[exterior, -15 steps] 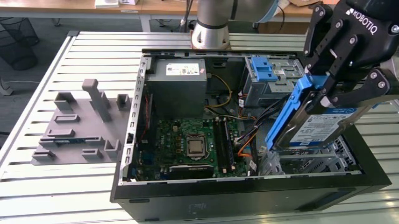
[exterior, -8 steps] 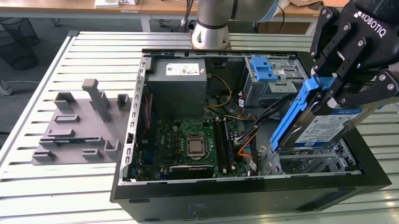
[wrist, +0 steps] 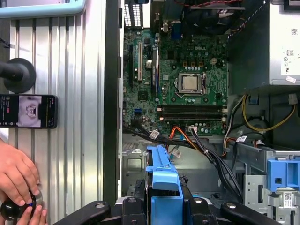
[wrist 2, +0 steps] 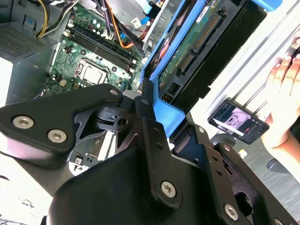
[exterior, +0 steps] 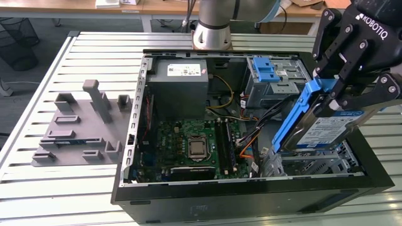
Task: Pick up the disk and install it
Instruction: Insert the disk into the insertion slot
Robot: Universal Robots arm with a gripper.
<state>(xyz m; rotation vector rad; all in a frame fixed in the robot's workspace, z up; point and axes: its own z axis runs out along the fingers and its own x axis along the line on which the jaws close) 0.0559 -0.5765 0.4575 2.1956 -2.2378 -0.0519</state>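
Note:
In the exterior view my gripper is shut on the disk, a silver drive with a blue-and-white label in a bright blue carrier frame. It hangs tilted, on edge, over the metal drive bay in the near corner of the open computer case, on the exterior view's right. In the second wrist view the disk shows its circuit-board underside and connector between the black fingers. The first wrist view has the blue frame clamped in the gripper above the case floor.
Inside the case are the green motherboard, a grey power-supply box, a blue latch on a metal cage and loose cables. A grey fixture lies on the slatted table. A person's hand and a phone are beside the case.

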